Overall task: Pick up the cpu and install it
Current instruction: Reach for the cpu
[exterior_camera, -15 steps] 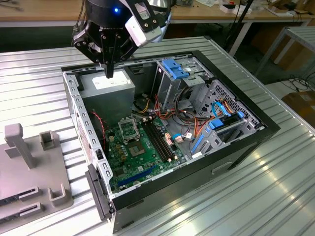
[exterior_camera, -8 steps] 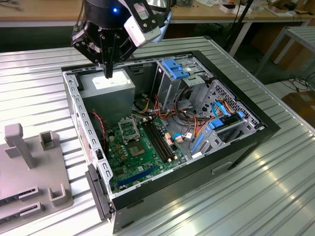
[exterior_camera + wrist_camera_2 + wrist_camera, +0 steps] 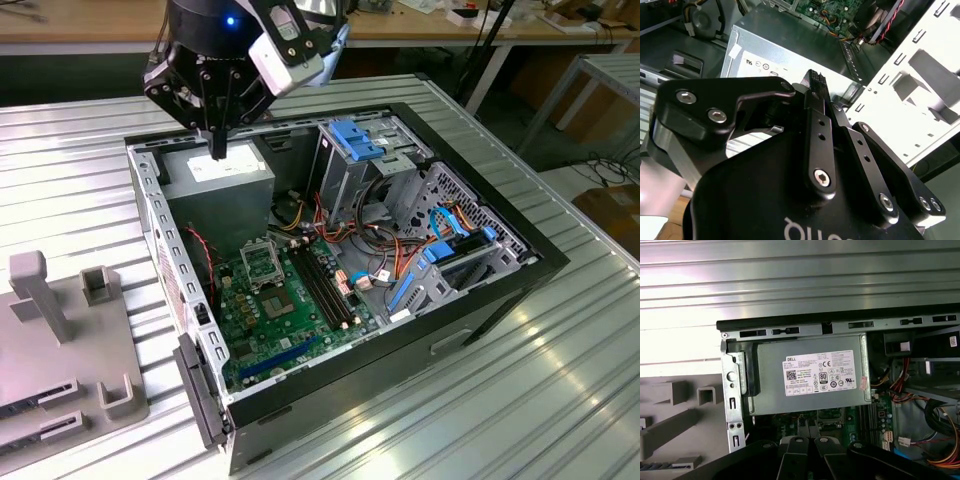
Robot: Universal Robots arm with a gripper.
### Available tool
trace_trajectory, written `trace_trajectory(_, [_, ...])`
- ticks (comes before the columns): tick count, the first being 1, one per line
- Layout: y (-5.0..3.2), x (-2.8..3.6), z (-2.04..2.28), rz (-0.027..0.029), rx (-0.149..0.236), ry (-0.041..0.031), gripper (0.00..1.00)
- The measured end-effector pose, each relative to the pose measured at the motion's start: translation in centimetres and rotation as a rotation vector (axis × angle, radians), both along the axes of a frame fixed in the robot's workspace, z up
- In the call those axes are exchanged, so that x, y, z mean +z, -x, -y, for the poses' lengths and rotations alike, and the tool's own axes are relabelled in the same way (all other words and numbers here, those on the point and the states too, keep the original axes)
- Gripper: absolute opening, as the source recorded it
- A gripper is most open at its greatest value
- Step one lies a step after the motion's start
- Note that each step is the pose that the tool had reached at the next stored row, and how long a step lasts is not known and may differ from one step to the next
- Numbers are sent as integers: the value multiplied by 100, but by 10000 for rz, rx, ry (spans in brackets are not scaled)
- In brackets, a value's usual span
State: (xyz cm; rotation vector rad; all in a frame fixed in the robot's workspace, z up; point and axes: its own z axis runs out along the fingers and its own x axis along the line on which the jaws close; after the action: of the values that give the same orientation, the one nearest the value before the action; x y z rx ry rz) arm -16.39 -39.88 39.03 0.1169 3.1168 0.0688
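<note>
The gripper point(image 3: 218, 148) hangs over the grey power supply point(image 3: 215, 180), which fills the far corner of the open computer case point(image 3: 400, 395) at the exterior view's left. In the second wrist view its black fingertips point(image 3: 813, 80) are pressed together, with no gap between them. The cpu is not nipped edge-on between the pads; it lies elsewhere. The tips point down at the supply's top face (the one with the white label) and seem to stop just short of it. On the green board point(image 3: 265, 322) on the case floor, the socket frame point(image 3: 262, 263) sits near the supply's inner edge. The case rests on a slatted metal table point(image 3: 520, 400), and a grey fixture point(image 3: 60, 345) lies at the table's edge on the exterior view's left.
</note>
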Motion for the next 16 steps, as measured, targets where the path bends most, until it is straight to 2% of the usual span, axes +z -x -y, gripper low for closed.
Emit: trace_trajectory(16, [61,-3,0,-5,0,0,11])
